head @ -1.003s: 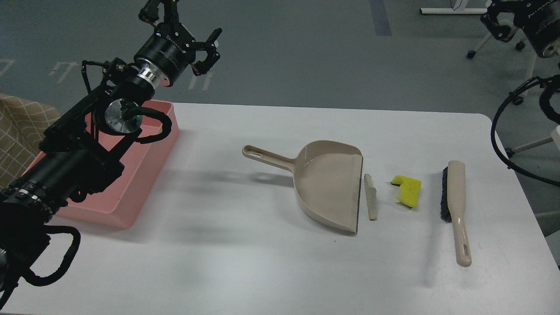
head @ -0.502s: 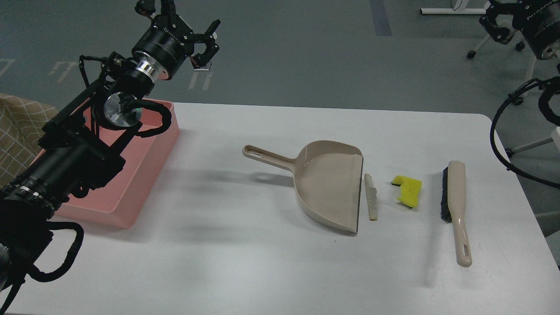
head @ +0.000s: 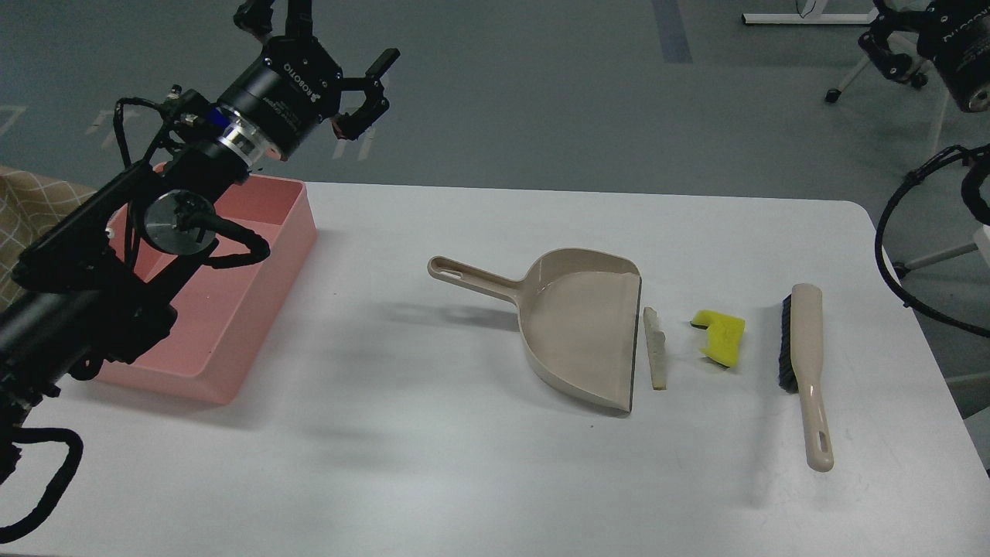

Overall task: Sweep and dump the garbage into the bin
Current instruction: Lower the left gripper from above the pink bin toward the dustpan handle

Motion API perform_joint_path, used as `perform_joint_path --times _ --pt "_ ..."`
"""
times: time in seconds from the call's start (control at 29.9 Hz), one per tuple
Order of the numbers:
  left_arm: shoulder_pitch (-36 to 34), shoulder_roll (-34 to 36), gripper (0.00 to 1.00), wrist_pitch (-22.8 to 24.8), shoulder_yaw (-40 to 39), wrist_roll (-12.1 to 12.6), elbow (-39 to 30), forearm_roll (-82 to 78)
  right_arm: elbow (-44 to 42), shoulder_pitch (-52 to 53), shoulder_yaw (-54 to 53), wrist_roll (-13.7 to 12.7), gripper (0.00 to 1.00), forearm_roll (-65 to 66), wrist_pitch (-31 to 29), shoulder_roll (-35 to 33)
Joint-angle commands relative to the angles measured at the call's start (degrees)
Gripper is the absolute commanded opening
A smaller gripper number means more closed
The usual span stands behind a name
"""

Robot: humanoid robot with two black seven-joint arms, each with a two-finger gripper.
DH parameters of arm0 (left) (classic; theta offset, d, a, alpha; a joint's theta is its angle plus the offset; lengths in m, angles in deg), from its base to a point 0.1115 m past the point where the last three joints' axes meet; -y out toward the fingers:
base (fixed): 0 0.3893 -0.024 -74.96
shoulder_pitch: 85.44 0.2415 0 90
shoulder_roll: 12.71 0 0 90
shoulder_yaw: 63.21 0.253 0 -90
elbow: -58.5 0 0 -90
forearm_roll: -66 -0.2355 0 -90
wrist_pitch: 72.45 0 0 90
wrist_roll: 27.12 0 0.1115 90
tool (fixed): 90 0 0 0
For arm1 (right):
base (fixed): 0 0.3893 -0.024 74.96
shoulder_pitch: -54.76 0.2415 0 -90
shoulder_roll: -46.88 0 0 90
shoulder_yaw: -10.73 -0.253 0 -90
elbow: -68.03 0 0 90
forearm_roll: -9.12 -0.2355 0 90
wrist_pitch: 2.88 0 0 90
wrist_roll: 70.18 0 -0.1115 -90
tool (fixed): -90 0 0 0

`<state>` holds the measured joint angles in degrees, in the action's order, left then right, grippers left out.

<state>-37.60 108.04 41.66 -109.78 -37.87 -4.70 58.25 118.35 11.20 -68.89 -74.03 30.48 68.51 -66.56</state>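
Note:
The garbage lies right of centre on the white table: a thin pale beige slice (head: pixel 656 348) just off the dustpan's lip and a yellow sponge chunk (head: pixel 723 338) with a dark green backing to its right. The pink bin (head: pixel 232 363) stands at the table's left edge, partly hidden by my left arm. My left gripper (head: pixel 325 42) is open and empty, raised high above the bin's far corner, far from the garbage. My right gripper (head: pixel 893 50) is small and dark at the top right, off the table; its fingers cannot be told apart.
A beige dustpan (head: pixel 580 325) lies mid-table, its handle pointing left and its open lip facing the garbage. A beige brush (head: pixel 804 363) with black bristles lies right of the sponge. A checked cloth (head: pixel 31 209) shows at the far left. Wheeled stands are on the floor behind.
My left arm has risen slightly over the bin and its wrist has turned; the gripper stays raised and open. My right arm has barely moved. The table's objects have not moved.

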Motion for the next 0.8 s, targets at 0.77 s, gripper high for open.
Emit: perform_joint_path --times 0.77 --pt "20.8 1.7 0.8 -13.3 10.1 -0.1 -13.3 -32.8 0.0 -2.0 -3.2 0.0 1.0 0.0 0.8 -2.0"
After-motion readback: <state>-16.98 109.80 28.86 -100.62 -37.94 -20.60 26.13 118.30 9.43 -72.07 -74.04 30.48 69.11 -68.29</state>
